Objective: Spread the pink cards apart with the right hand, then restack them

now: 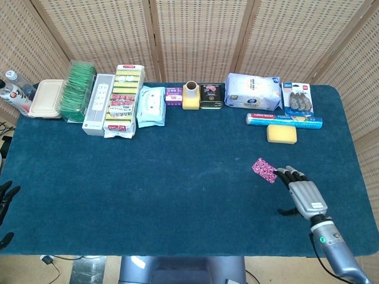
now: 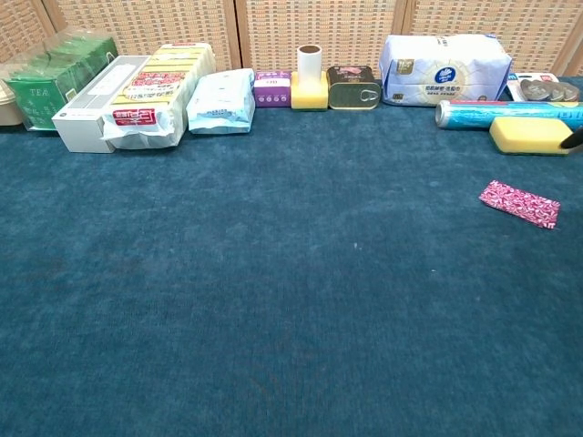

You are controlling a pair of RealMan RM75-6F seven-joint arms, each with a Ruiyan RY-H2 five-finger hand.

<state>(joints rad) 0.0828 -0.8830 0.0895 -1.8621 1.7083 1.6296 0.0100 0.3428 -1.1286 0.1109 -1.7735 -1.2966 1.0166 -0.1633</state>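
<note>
Pink cards: we found the small stack of pink patterned cards (image 1: 265, 170) lying flat on the dark blue carpet-like table cover (image 1: 177, 177), right of centre, rotated at an angle to the table edge; the chest view showed the same stack (image 2: 518, 202) as a thin, squared rectangle, not yet spread.
Right hand: we saw the silver and black right hand (image 1: 303, 192) just beside the cards on their right, fingers apart and extended toward the stack, holding nothing; whether the fingertips touched the stack we could not tell.
Left hand: we saw only dark fingertips of the left hand (image 1: 6, 197) at the left table edge, apparently apart and empty.
Risk, sliding: we judged that the napped cover could grip the bottom card, so a flat push might shove the whole stack instead of fanning it.
Risk, pressure: we judged that heavy downward force could bend or crease the thin cards.
Risk, overshoot: we judged that a long sweep could carry cards toward the yellow rectangular sponge (image 1: 281, 134) behind them.
Textures: fuzzy matte cover; smooth, thin cards; porous sponge.
</note>
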